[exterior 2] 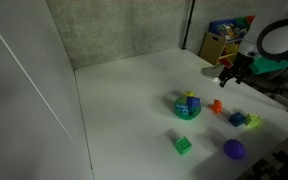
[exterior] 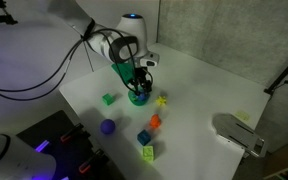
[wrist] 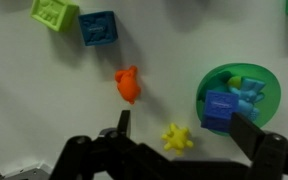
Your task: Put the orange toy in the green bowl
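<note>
The orange toy (wrist: 128, 84) lies on the white table, in the wrist view left of the green bowl (wrist: 213, 80). It shows in both exterior views (exterior: 154, 121) (exterior 2: 218, 105). The bowl (exterior: 137, 101) (exterior 2: 178, 112) holds a blue block and a light blue toy. My gripper (wrist: 184, 130) is open and empty. It hovers above the table over a yellow star toy (wrist: 177, 138), between the orange toy and the bowl. In the exterior views the gripper (exterior: 140, 80) (exterior 2: 231, 74) hangs above the table near the bowl.
A blue cube (wrist: 98, 27) and a green cube (wrist: 54, 12) lie beyond the orange toy. A purple ball (exterior: 108, 127) and a small green block (exterior: 108, 98) lie farther off. A grey device (exterior: 239, 133) sits at the table's edge.
</note>
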`<state>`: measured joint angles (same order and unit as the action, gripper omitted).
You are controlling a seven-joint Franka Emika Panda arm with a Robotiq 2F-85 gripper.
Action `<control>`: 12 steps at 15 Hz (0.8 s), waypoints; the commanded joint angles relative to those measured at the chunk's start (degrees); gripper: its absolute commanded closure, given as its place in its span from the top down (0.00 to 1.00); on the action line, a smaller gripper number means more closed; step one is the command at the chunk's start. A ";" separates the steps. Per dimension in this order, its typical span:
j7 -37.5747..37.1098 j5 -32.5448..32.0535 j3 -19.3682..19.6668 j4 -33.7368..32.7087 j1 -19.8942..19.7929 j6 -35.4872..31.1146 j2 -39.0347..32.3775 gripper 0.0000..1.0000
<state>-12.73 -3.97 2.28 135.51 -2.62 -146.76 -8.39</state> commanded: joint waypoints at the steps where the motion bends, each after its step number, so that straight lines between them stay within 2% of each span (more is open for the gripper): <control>1: 4.12 1.37 1.35 -4.30 -1.06 -4.23 -7.76 1.00; 6: 8.43 1.78 2.04 -7.79 -2.67 -10.55 -16.82 1.00; 12: 9.74 0.51 3.67 -11.03 -3.12 -13.84 -24.80 1.00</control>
<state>-4.88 -3.67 5.06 126.93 -5.61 -159.38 -29.79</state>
